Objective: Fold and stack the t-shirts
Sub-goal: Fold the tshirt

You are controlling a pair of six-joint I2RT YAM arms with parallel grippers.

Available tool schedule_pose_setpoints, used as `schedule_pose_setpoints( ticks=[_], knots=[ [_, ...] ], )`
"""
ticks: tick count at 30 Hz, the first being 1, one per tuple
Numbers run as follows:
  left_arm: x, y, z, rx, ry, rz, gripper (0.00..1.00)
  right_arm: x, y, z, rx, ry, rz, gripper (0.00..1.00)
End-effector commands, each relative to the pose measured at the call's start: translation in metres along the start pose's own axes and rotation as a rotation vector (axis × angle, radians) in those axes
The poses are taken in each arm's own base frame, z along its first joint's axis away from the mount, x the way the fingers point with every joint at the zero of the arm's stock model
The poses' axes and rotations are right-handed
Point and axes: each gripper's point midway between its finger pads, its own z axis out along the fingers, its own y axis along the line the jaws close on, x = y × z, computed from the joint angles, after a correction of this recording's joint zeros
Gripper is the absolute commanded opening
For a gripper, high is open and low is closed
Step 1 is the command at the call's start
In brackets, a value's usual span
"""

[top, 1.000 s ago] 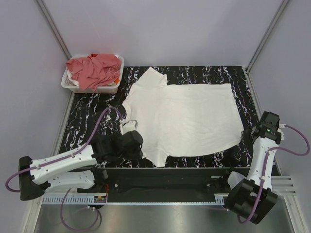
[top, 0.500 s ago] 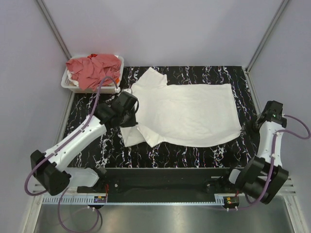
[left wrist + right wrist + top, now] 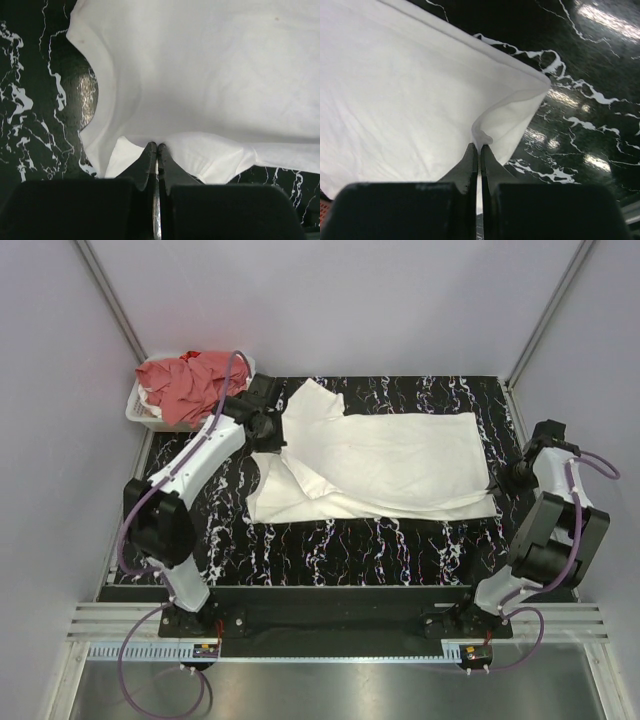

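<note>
The white t-shirt (image 3: 390,460) lies on the black marbled table, its near part folded over toward the far side. My left gripper (image 3: 268,428) is shut on a pinch of white cloth at the shirt's left end, near the sleeve and neck; the pinch shows in the left wrist view (image 3: 157,146). My right gripper (image 3: 510,477) is shut on the shirt's right hem corner, seen in the right wrist view (image 3: 479,146) with a fold of cloth (image 3: 510,115) lifted off the table. Salmon-red t-shirts (image 3: 190,385) lie heaped in the basket at the far left.
A white plastic basket (image 3: 135,412) stands at the table's far left corner, just behind my left arm. Grey walls close in the sides and back. A black rail runs along the near edge (image 3: 340,600).
Both grippers have moved away from the near edge toward the far side, carrying the shirt's near edge with them. The shirt is now folded into a narrower band.
</note>
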Motion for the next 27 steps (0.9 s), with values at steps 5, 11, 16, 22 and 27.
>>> schedule_pose_setpoints(
  ticks=[5, 11, 16, 22, 27],
  knots=[
    [-0.043, 0.002, 0.052, -0.026, 0.079, 0.051, 0.00, -0.031, 0.038, 0.021, -0.009, -0.010, 0.012, 0.00],
    [-0.087, 0.016, 0.080, -0.023, 0.133, -0.001, 0.15, -0.038, 0.090, 0.035, -0.137, 0.124, -0.053, 0.56],
    [-0.068, 0.018, 0.046, 0.019, 0.119, -0.028, 0.54, -0.036, 0.073, 0.011, -0.107, 0.081, -0.101, 1.00],
    [-0.016, 0.041, 0.005, 0.023, 0.067, -0.076, 0.60, -0.021, 0.034, -0.007, -0.071, 0.018, -0.132, 1.00],
    [0.039, 0.054, 0.002, 0.077, 0.047, -0.152, 0.66, -0.007, -0.006, 0.000, -0.063, 0.001, -0.113, 0.98]
  ],
)
